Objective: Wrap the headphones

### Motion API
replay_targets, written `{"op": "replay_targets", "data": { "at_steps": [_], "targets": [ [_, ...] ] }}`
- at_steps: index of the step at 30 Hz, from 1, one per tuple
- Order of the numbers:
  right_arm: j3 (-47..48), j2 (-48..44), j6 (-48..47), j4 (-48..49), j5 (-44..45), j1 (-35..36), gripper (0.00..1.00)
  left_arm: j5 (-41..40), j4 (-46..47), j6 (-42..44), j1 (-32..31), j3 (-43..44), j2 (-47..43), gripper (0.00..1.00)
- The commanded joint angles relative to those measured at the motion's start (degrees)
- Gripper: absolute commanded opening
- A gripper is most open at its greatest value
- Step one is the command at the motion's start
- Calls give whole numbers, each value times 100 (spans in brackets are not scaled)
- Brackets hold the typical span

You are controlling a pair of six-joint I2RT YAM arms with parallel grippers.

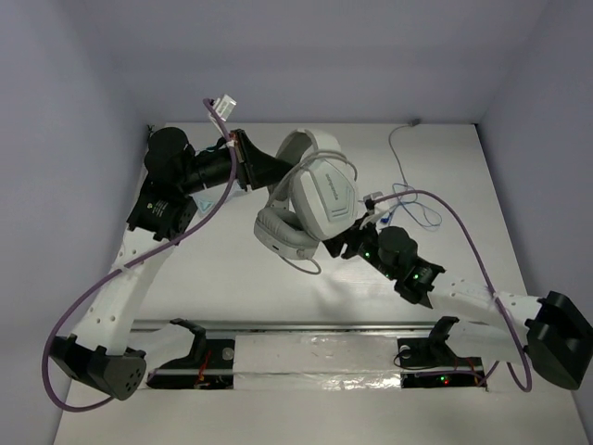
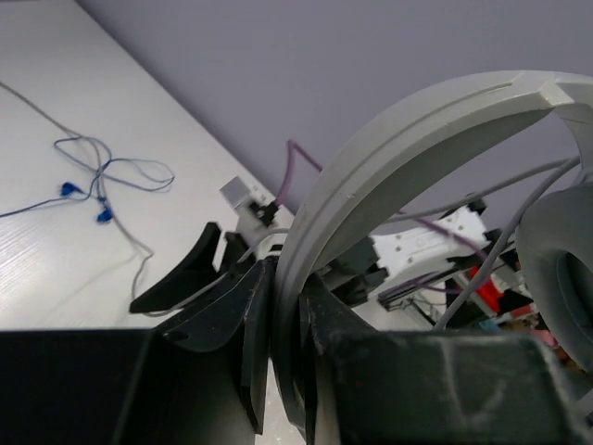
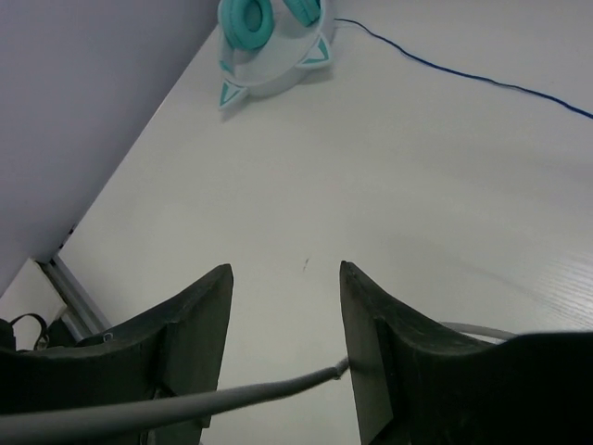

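**Item: headphones** (image 1: pixel 320 190). Large, white and light grey, over-ear. They are located at the middle of the worktop (image 1: pixel 278 301), towards its rear, between the two arms. The grey headband (image 2: pixel 417 120) is seen arching up and to the right in the left wrist view, with one padded cup (image 2: pixel 556 269) at the right edge. In the top view one oval cup faces upward and the second cup (image 1: pixel 283 232) lies lower and to the left. Whether the lower cup touches the worktop cannot be told.

**Cable** (image 3: pixel 259 391). Thin and pale grey, it is seen crossing the foreground of the right wrist view. It runs in front of the left finger and reaches the inner face of the right finger.

**Left pincer** (image 2: pixel 285 315). It is clamped narrowly on the headband, with one dark finger pressed against each side.

**Right pincer** (image 3: pixel 285 278). The jaws are held well apart and nothing is gripped. The cable passes across the gap, unclamped. From above, this pincer is placed just beside the lower right of the headphones.

**Other contents**
- Teal cat-ear headphones (image 3: pixel 269 37) are laid on the worktop close to the wall.
- A dark blue lead (image 3: pixel 463 69) is stretched across the worktop near the teal cat-ear headphones.
- A thin looped wire (image 2: pixel 102 185) with small blue pieces is laid loose on the worktop, apart from both pincers.
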Motion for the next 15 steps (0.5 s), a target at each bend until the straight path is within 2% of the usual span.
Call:
{"op": "replay_targets", "data": {
  "at_steps": [1,6,15],
  "targets": [
    [-148,165,77,807,107,-30,56,249,1063,-1138,126,440,-77,0],
    [-210,621,157,1106,81,-83,56,118,1424,-1579,239,634,-42,0],
    [-193,1439,482,1590,-298,-83,56,38,2461,-2677,494,379,37,0]
  ]
}}
